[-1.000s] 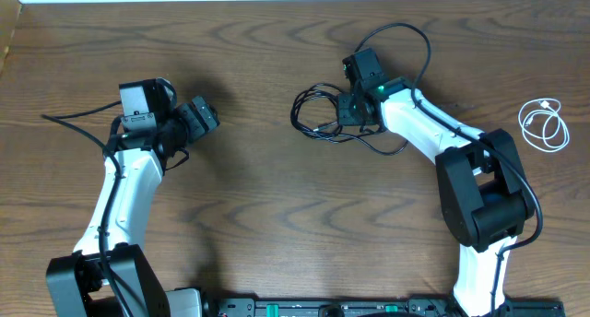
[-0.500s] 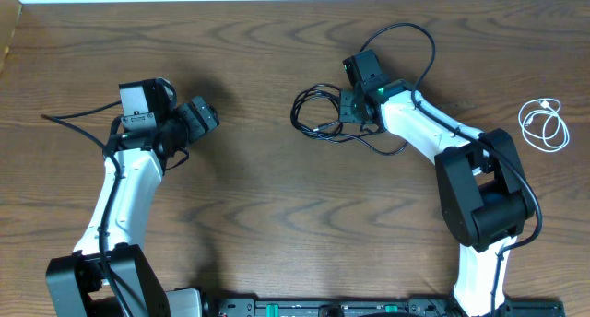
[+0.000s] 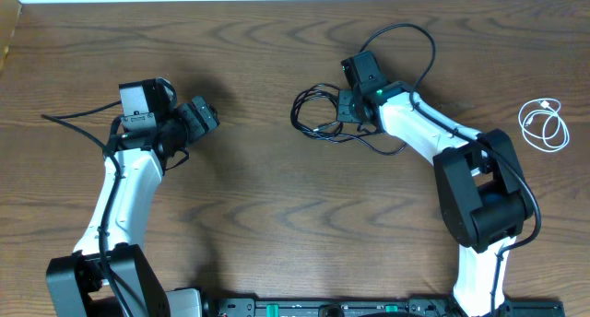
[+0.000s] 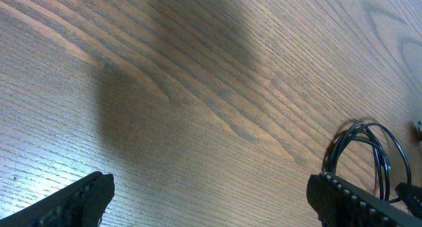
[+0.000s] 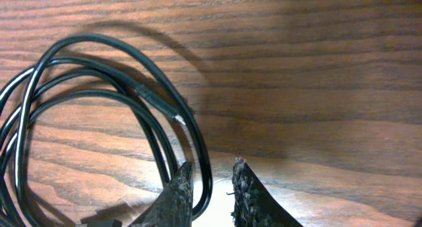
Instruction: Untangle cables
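My right gripper [image 3: 348, 105] has crept slightly up-frame over the black cables [image 3: 312, 116], upper centre. Its jaws are narrowly parted around a strand, so the tangle is barely disturbed. Left gripper [image 4: 208, 185] gapes empty. White cable [image 3: 544, 124] sits far right.

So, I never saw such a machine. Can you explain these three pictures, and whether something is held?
Two robot arms stand at a wooden table. One picture looks down from above; the other two come from a camera on each wrist, so the dark tips at their lower edge are fingers. The left gripper is open and holds nothing. The right gripper is at a tangle of black cables, one strand in the narrow gap between its fingers; whether they pinch it, I cannot tell. A coiled white cable lies apart, on the right arm's side.
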You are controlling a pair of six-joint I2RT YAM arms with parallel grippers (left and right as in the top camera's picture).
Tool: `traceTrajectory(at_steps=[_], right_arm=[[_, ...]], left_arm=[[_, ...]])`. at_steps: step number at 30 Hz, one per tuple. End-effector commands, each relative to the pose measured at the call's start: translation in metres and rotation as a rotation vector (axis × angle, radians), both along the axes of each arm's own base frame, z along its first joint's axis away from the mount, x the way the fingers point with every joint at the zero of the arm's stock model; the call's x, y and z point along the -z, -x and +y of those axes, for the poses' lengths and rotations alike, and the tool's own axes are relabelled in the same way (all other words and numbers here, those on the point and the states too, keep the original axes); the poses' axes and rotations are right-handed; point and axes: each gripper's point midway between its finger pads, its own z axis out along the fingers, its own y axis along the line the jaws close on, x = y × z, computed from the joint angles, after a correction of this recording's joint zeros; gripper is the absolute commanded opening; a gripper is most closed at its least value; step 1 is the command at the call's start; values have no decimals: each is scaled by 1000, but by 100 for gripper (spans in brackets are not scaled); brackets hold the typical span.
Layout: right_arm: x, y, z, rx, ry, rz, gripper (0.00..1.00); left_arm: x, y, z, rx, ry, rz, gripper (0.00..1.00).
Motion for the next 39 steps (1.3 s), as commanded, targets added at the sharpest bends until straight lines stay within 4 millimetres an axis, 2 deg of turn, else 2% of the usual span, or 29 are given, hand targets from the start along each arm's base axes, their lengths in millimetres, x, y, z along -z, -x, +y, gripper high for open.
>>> traceTrajectory(at_steps=[1, 3, 4, 5, 7, 10, 12, 16, 18, 23, 24, 28, 35, 39], right_arm=[[7, 6, 5, 5, 12, 11, 17], [10, 8, 7, -1, 15, 17, 17], [11, 7, 7, -2, 15, 16, 12], [10, 7, 7, -2, 15, 14, 2], [5, 1, 8, 2, 1, -7, 1], [-15, -13, 11, -5, -59, -55, 1], [-36, -27, 8, 3, -96, -107, 1], [-66, -45, 7, -61, -145, -202, 1], [-74, -49, 10, -158, -138, -244, 1], [-78, -47, 16, -329, -126, -283, 1], [-91, -45, 29, -456, -187, -333, 1], [-110, -46, 36, -548, -312, -390, 1], [-117, -54, 6, -521, -392, -386, 1], [-101, -64, -23, -430, -281, -363, 1]], left_arm=[[-4, -3, 3, -7, -8, -10, 98], [-4, -3, 3, -6, -8, -10, 98], [-4, -3, 3, -6, -8, -10, 98], [-4, -3, 3, -6, -8, -10, 98], [-4, -3, 3, -7, -8, -10, 98], [-4, -3, 3, -6, -8, -10, 98], [-4, -3, 3, -6, -8, -10, 98], [-4, -3, 3, -6, -8, -10, 98], [-4, -3, 3, -6, -8, -10, 98], [-4, -3, 3, -6, -8, -10, 98], [-4, -3, 3, -6, -8, -10, 98], [-4, -3, 3, -7, -8, -10, 98], [-4, -3, 3, -6, -8, -10, 98], [-4, -3, 3, -7, -8, -10, 98]])
